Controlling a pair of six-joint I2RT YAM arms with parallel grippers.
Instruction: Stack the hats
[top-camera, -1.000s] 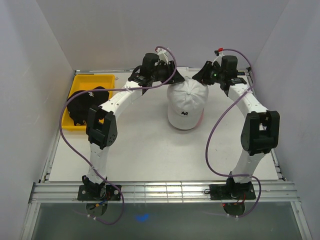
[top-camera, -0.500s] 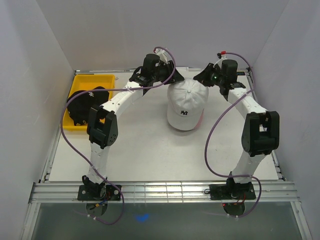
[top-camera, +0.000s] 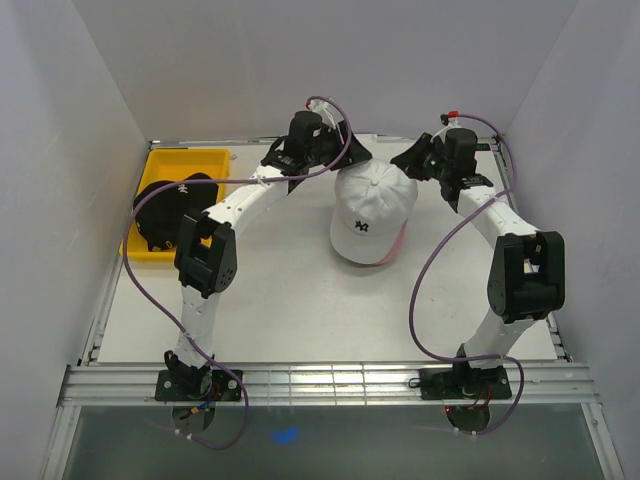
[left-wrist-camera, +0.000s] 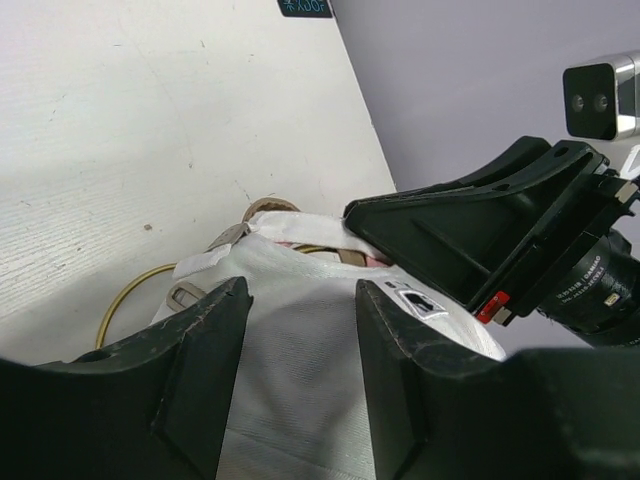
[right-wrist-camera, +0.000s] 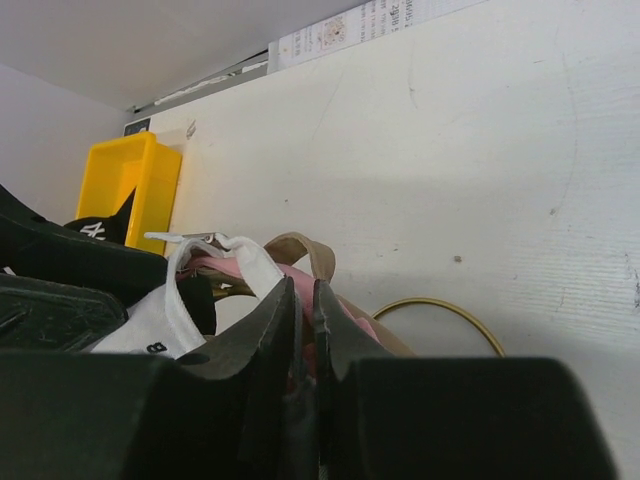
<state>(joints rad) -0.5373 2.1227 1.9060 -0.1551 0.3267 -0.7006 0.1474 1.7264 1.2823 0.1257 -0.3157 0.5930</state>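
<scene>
Gold wire stand (right-wrist-camera: 440, 301); pink cap (right-wrist-camera: 212, 266) in right tool (right-wrist-camera: 305, 290) — wrist views only

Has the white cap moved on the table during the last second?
Yes. The white cap has turned slightly: its brim and logo now sit a little more to the left, toward the yellow tray, which has not moved.

Showing white arm shells (top-camera: 243, 200) with black joints (top-camera: 205, 262), trailing purple cables (top-camera: 413, 300), ending in a left gripper (left-wrist-camera: 300, 300) with matte black fingers (left-wrist-camera: 205, 370).
</scene>
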